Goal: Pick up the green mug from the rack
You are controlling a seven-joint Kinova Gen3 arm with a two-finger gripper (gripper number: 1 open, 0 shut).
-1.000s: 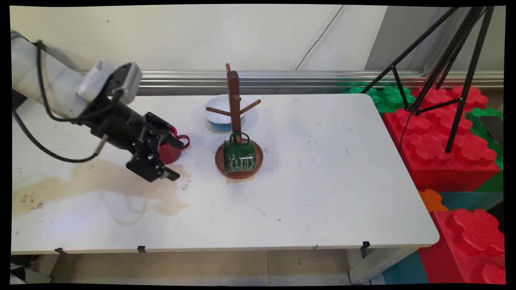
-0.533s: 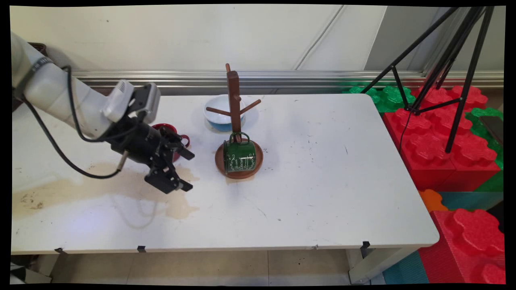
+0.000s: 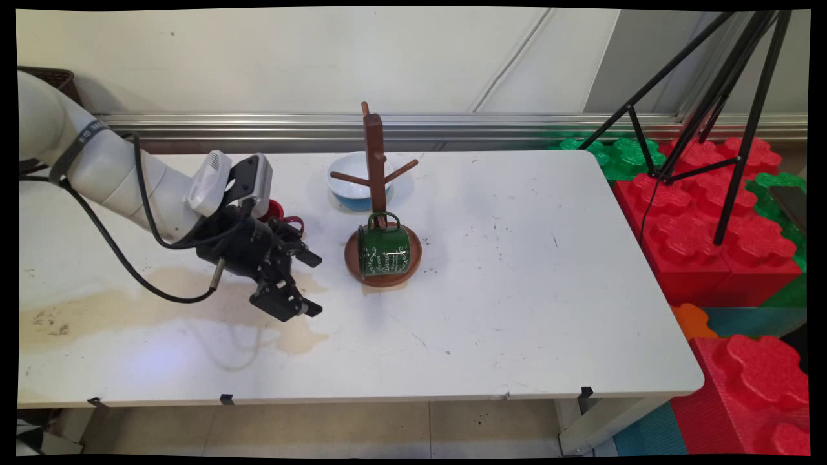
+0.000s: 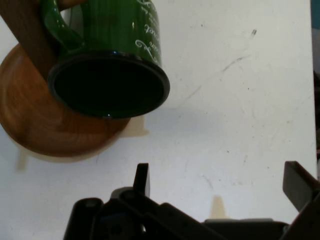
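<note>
Most of the red mug (image 3: 284, 218) is hidden behind the arm, only a bit of rim and handle poking out. So two mugs total: that one and a green mug (image 3: 384, 250) hanging by its handle on the wooden mug tree (image 3: 375, 169), resting on the round base. One white bowl (image 3: 352, 178) sits behind the tree. The end effector (image 3: 311, 283) hovers low over the stained worktop (image 3: 517, 290), fingers spread wide, holding nothing, just left of the green mug.
</note>
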